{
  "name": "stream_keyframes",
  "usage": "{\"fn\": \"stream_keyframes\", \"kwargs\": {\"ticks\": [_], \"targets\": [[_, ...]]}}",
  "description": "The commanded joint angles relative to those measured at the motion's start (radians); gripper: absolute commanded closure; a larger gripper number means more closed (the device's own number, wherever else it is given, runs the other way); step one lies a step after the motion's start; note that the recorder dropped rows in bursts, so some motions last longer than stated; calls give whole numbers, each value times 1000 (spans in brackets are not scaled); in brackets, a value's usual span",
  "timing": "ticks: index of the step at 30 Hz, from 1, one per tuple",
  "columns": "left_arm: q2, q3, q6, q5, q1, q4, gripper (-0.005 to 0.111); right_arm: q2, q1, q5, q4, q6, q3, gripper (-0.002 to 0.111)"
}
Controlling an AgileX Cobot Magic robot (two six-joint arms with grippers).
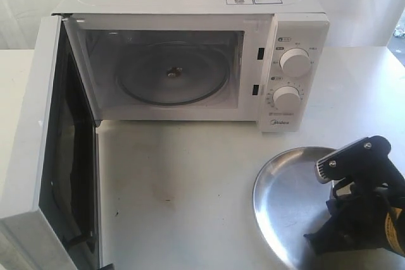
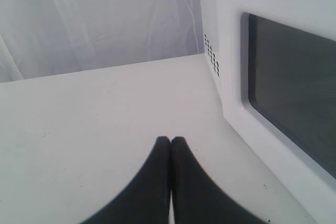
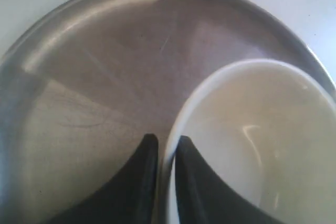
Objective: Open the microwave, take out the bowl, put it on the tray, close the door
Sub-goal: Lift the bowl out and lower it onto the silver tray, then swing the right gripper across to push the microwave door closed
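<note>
The white microwave (image 1: pixel 190 55) stands at the back with its door (image 1: pixel 38 150) swung wide open to the left; only the glass turntable (image 1: pixel 172 73) lies in the cavity. The steel tray (image 1: pixel 281 194) lies at the front right. My right gripper (image 3: pixel 165 142) is over the tray (image 3: pixel 105 77), slightly open around the rim of the cream-white bowl (image 3: pixel 257 129), one finger inside and one outside. In the exterior view the right arm (image 1: pixel 364 188) hides the bowl. My left gripper (image 2: pixel 170 141) is shut and empty over the table, beside the door's outer face (image 2: pixel 283 93).
The white table (image 1: pixel 177 194) stretches between the open door and the tray. A pale curtain (image 2: pixel 94 19) hangs behind the table. Two dials (image 1: pixel 295 62) sit on the microwave's right panel.
</note>
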Motion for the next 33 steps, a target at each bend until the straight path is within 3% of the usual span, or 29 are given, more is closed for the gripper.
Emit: {"fn": "stream_keyframes", "kwargs": {"ticks": [1,4,6,12,15,21,28,33], "targets": [[-2,-3,-7,1,-4,-10,107,18,0,7,-20,11,-11,66],[-2,-3,-7,1,-4,-10,107,16,0,4,-20,11,-36,51],[-2,-3,-7,1,-4,-10,107,13,0,-32,-23,11,-56,53],[-2,-3,-7,1,-4,-10,107,-83,0,-334,-62,9,-80,77],[-2,-3,-7,1,-4,-10,107,-152,0,-570,-44,-75,-109,109],[-2,-3,-7,1,-4,-10,107,-174,0,-946,220,-454,-233,108],[-2,-3,-7,1,-4,-10,107,-63,55,-1009,362,-583,-461,108],[-2,-3,-7,1,-4,-10,107,101,212,-879,394,-675,-655,108]]}}
